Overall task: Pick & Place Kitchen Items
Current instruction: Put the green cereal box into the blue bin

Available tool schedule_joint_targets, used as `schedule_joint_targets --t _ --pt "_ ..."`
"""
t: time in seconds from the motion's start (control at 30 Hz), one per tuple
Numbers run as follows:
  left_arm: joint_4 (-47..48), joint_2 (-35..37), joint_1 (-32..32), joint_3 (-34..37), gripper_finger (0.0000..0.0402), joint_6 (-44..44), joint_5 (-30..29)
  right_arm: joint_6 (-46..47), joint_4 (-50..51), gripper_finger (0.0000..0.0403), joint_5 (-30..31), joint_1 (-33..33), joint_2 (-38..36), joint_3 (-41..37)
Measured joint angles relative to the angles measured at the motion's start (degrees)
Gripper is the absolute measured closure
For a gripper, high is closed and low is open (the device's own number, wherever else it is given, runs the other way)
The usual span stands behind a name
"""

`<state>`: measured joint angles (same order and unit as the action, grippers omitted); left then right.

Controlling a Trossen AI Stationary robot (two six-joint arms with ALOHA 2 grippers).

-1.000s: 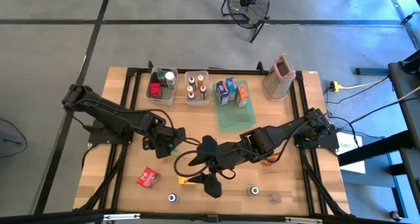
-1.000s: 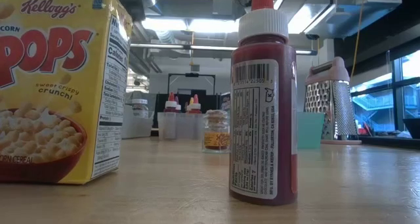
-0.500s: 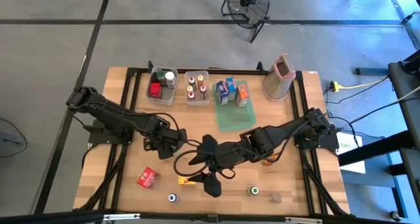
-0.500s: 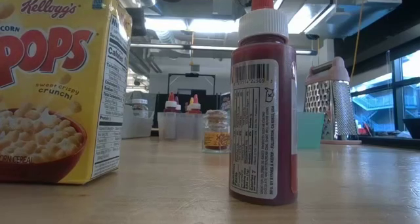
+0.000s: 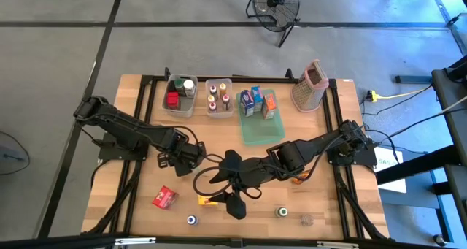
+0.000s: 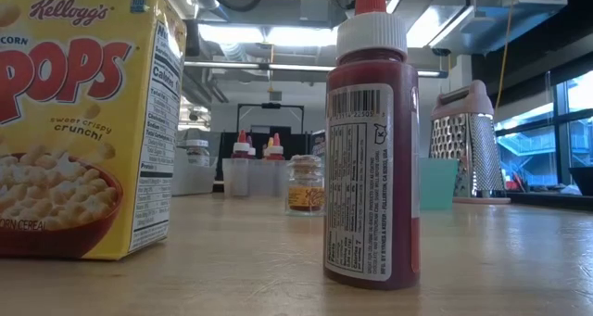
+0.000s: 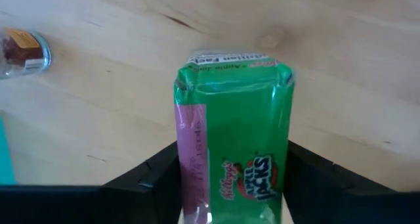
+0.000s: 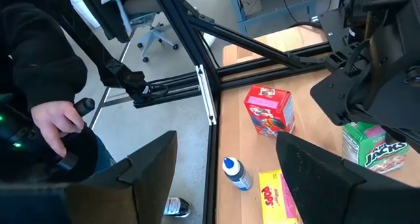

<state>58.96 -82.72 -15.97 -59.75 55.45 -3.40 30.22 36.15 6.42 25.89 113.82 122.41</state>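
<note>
Green carton (image 7: 233, 142) sits between left gripper (image 7: 230, 184) fingers — grip unclear; right gripper (image 8: 226, 168) spread.

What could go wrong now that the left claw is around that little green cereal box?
The left claw straddles the green Apple Jacks box, a glossy upright carton: if the grip is off-centre it may slip or tip. The right claw hangs close by in the middle of the table, so the two arms might bump when the box is lifted.
</note>
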Motion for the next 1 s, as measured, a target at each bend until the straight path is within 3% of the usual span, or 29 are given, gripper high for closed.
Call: schedule_joint_targets --t 0.3,0.5,0.77,1.0 --pt "1.53 0.0 0.0 0.0 0.0271 -3.77 -0.2 -0.01 -0.41 0.0139 -0.02 0.0 0.0 0.0" --pt "7.4 0.31 0.03 -1.68 0.0301 -9.62 -3.41 -0.01 -0.31 0.0139 -0.04 0.0 -0.1 0.0" --pt "25.28 0.33 0.71 -15.65 0.0306 -23.4 -2.38 -2.44 0.9 0.0139 0.89 -0.07 -0.66 0.0" --pt "27.85 0.35 2.8 -31.27 0.0307 -38.47 -2.69 -8.82 0.96 0.0139 3.76 -1.83 -0.66 0.0"
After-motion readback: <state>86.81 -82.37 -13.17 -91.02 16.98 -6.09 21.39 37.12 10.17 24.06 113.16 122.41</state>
